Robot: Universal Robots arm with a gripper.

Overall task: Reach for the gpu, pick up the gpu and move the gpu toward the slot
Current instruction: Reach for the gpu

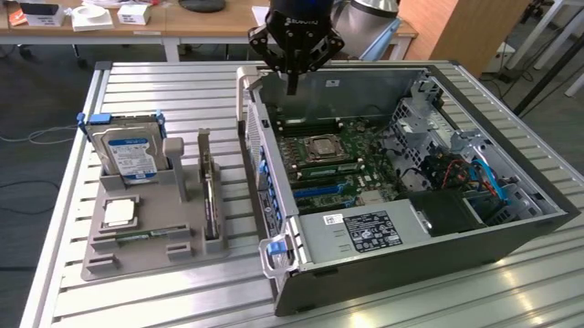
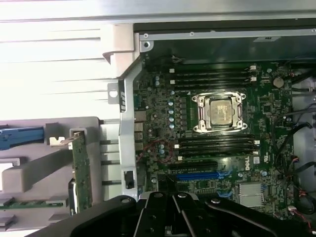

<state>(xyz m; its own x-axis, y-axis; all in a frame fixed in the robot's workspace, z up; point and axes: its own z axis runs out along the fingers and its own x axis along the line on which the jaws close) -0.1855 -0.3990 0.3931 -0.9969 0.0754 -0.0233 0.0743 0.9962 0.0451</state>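
Green gpu in grey holder, closed tool well apart

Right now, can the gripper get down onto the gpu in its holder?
Probably yes. The gpu stands on edge in the grey holder with its top edge bare and nothing above it. The gripper hangs shut over the computer case wall, so its jaws would have to open.
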